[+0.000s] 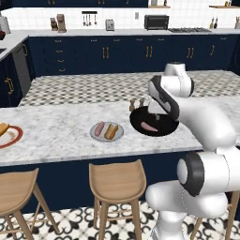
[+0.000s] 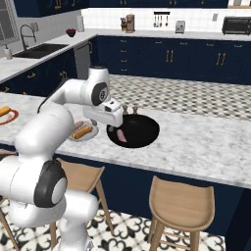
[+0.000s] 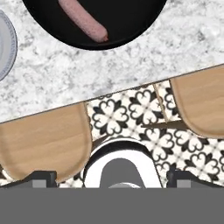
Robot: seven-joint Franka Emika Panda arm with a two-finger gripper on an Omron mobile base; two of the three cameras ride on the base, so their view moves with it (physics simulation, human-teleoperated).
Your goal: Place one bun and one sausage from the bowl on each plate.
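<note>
The black bowl (image 1: 165,128) (image 2: 145,132) (image 3: 131,17) on the marble counter holds one pinkish sausage (image 1: 150,127) (image 2: 121,136) (image 3: 83,21). Left of it, the grey plate (image 1: 95,137) (image 2: 73,138) (image 3: 6,48) carries a sausage (image 1: 99,129) and a bun (image 1: 111,131) (image 2: 82,131) side by side. Far left, the white red-rimmed plate (image 1: 14,138) (image 2: 11,118) bears a bun (image 1: 3,129) (image 2: 4,111). My gripper (image 2: 115,128) (image 3: 111,179) hangs above the bowl's near edge, open wide and holding nothing, pointing down past the counter edge.
Salt and pepper shakers (image 1: 136,104) (image 2: 130,109) stand just behind the bowl. Wooden stools (image 1: 117,180) (image 2: 181,201) (image 3: 43,140) sit under the counter's near edge. My own arm hides part of the bowl in the left base view.
</note>
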